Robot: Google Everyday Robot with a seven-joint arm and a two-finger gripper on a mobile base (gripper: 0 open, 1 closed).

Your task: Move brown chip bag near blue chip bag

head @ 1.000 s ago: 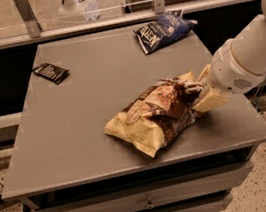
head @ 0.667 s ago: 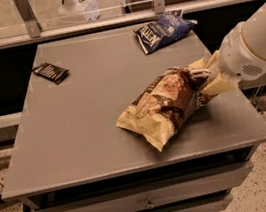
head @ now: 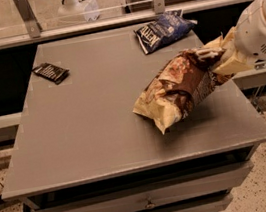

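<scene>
Camera view: claw behind brown bag

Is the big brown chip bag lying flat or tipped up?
Tipped up. The claw, over the table edge, grips one end of the brown chip bag high; the other end droops low.

Legible text: none with certainty. Blue chip bag, far edge of the table: large white block lettering at its left end, set sideways, too blurred to spell out. Brown chip bag: print unreadable. Small black packet: no readable marking. Gripper, at the brown chip bag's raised right end, clamped on it: unmarked.
</scene>
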